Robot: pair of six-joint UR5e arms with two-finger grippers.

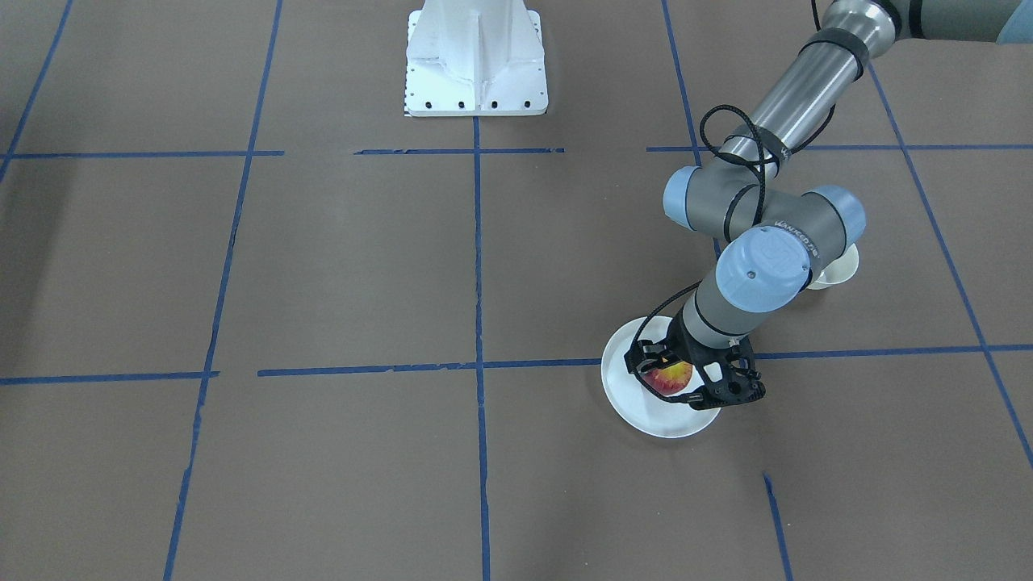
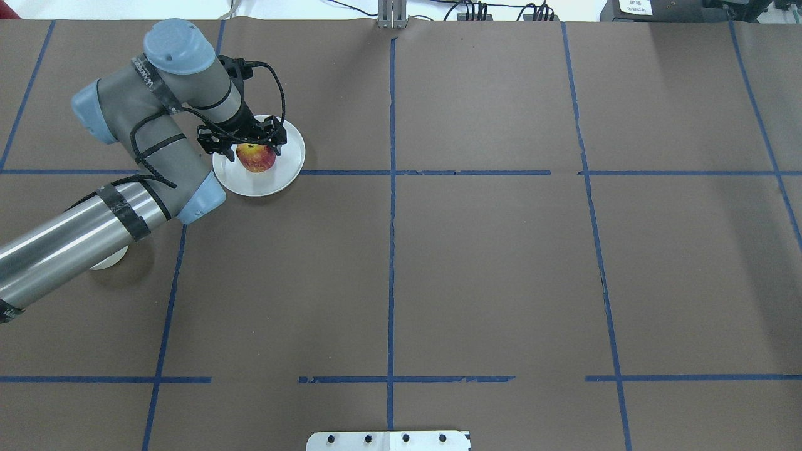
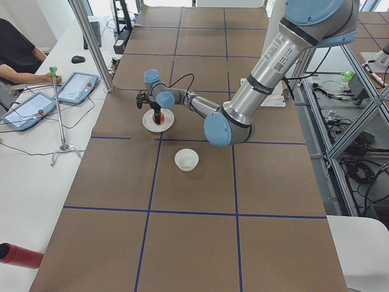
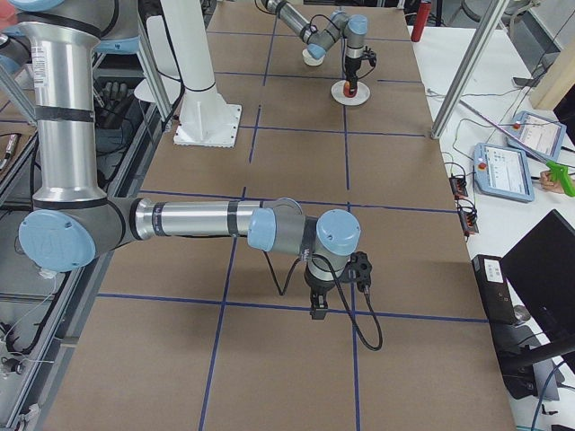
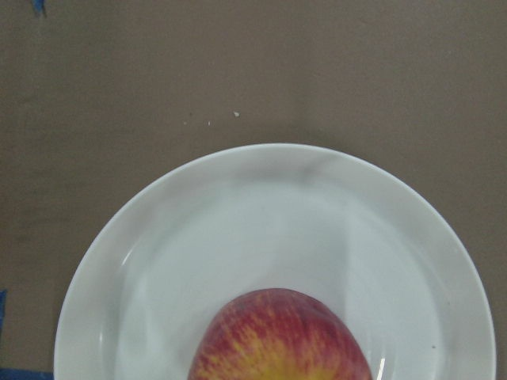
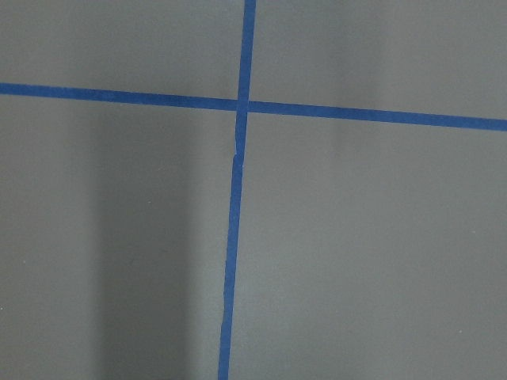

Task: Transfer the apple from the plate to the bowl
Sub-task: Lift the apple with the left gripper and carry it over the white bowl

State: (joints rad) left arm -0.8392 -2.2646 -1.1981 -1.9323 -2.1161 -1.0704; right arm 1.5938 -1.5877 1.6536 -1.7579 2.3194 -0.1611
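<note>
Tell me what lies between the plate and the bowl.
No object. In the exterior left view, only brown table paper crossed by one blue tape line separates the plate from the bowl.

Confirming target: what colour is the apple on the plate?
The apple is red streaked with yellow; clearest in left wrist view.

We are in a robotics lab. We see a long table (image 2: 501, 263) covered in brown paper and marked into squares with blue tape (image 2: 391, 250). A white pedestal (image 1: 476, 60) stands on it, and two industrial arms reach over it. Metal posts (image 3: 91, 42) frame the table. On a white side bench (image 3: 24, 182) lie control tablets (image 3: 76, 87), with a person (image 3: 18, 55) seated there.
</note>
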